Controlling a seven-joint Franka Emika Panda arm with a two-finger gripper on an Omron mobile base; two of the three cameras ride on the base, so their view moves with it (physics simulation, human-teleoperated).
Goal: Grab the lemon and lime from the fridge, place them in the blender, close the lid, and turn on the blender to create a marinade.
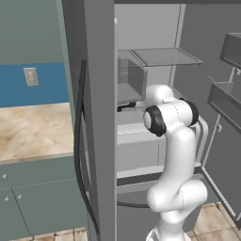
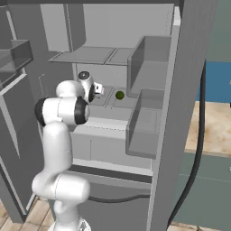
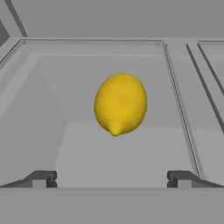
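Inside the open fridge (image 2: 180, 113), arm outstretched, fingers (image 3: 41, 179) spread wide before the lemon (image 3: 120, 104), not touching.

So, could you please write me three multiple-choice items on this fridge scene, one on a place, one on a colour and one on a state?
1. Where does the lemon lie?
A. on a pale grey fridge shelf
B. on the counter
C. in the blender

2. What colour is the small round fruit on the shelf in the right base view?
A. red
B. green
C. white

3. How is the gripper?
A. shut on the lemon
B. shut, empty
C. open

Key: 1 A, grey shelf surrounds it; 2 B, it shows dark green; 3 C, fingertips stand wide apart, lemon untouched beyond them.
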